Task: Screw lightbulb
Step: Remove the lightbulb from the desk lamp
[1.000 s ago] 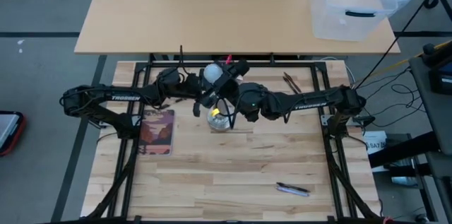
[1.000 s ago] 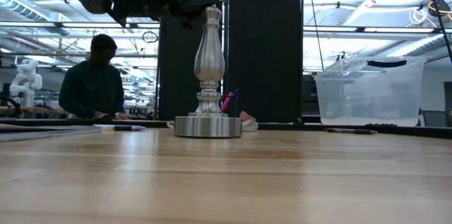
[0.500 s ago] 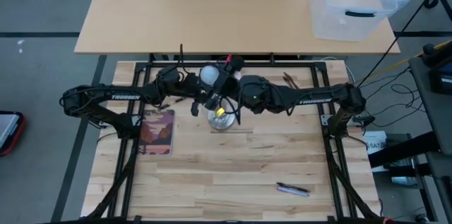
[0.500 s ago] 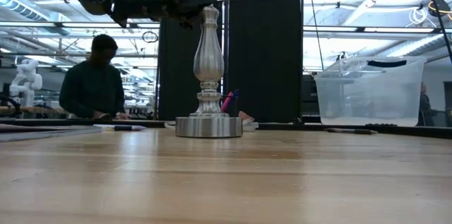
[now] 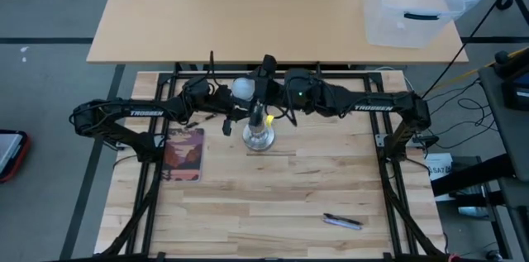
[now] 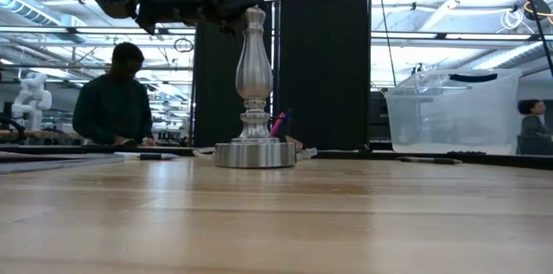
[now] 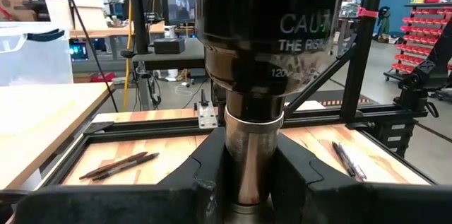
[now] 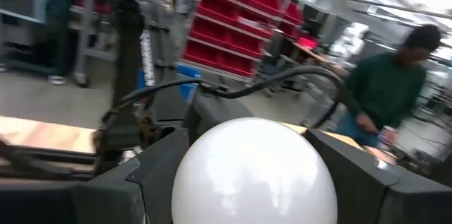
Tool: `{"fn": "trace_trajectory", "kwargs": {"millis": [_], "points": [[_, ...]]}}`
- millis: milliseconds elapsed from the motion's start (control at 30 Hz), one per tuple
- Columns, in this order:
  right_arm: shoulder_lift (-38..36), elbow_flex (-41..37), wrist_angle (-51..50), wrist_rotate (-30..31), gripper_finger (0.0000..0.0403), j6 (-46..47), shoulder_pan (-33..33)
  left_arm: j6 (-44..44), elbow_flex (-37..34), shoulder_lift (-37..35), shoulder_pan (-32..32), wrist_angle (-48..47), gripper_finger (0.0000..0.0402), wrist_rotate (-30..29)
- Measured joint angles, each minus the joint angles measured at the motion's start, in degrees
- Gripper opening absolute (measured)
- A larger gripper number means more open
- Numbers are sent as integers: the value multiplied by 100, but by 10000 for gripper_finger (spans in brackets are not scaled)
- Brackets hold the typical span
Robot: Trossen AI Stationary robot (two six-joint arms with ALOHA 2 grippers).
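Gently: thin glass in the right fingers, socket stand steadied by the left

Sits high above the worktop [image 6: 346, 213], this lightbulb [image 8: 254, 174], by the top of the socket stand [image 6: 254, 75]; hidden, though, whether its screw base has met the socket. Clamped at the frosted globe by the right gripper [image 5: 263, 88], with a dark finger [image 8: 152, 167] pressed to each side of the widest part. Pinched around the stand's narrow silvery neck, just under the black socket collar: the left gripper [image 7: 251, 174], fingers [image 7: 212, 160] closed on the metal.

Judged light, hollow and brittle, so little squeeze needed and none to spare. Smooth and rounded too, hence likely to slip or spin inside the pads when the thread begins to bind. Best held as now, across the globe's broadest girth, square to the stand's axis, keeping the narrow base free. Heavy and stiff by contrast, the stand on its disc foot, yet tall enough to tip, so worth bracing at the neck
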Motion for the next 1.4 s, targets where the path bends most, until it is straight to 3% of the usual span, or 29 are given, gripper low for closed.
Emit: {"fn": "trace_trajectory", "kwargs": {"millis": [433, 667, 1100, 1400], "points": [[-77, -3, -29, -2842, 260, 223, -737, 98, 6, -5, 26, -5, 73, 171], [-53, -2, 209, -4556, 260, 461, -1084, 332, 17, 8, 53, 119, 73, 929], [-36, -24, 466, -5923, 260, 305, -1345, 195, 26, 30, 117, 187, 73, 1306], [-5, -31, 772, -6518, 260, 200, -1355, -74, 26, 34, 136, 150, 73, 1732]]}}
